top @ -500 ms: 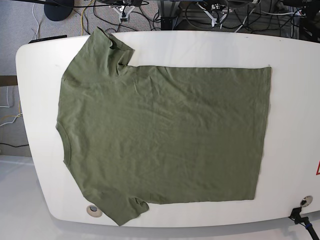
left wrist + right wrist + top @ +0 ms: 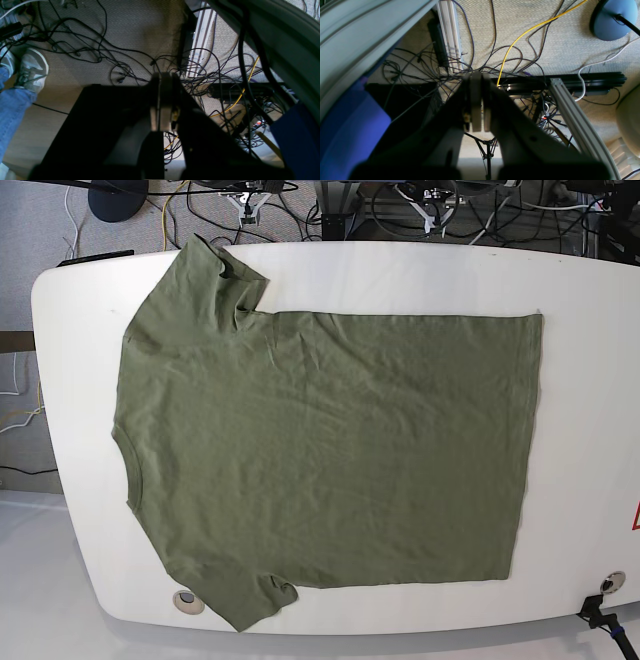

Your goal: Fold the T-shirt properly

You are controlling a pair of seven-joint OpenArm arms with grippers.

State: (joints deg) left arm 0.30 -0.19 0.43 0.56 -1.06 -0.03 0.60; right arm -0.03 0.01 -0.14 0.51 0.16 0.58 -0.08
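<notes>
Tools come first. The left tool [image 2: 161,100] has its two pads pressed flat together with nothing between them. The right tool [image 2: 477,100] is pressed together too, and it holds nothing. Both tools hang off the table and point down at the floor. Under the left tool lie tangled black cables [image 2: 205,75] and tan carpet [image 2: 140,30]. Under the right tool lie more cables, a yellow cable [image 2: 520,37] and a silver rail [image 2: 575,120].

The T-shirt [image 2: 330,460] is not in either wrist view. It lies flat and spread out on the white table [image 2: 590,310], with no fold in it yet. Its long way runs side to side in the base view. The neck edge is at the left of that view and the bottom hem is at the right. One sleeve [image 2: 215,275] points to the far edge of the table. The other sleeve [image 2: 250,595] points to the near edge.

No arm shows above the table in the base view. I cannot tell which arm is nearer the T-shirt. I think both must swing up and over the table edge to reach it. The right arm works the neck side and the left arm works the hem side.

Near the T-shirt's near sleeve a small round hole [image 2: 186,601] sits in the table. Beyond the far edge lie gray carpet and more wires. A shoe [image 2: 31,70] and a blue jeans leg [image 2: 11,110] stand near the left tool.
</notes>
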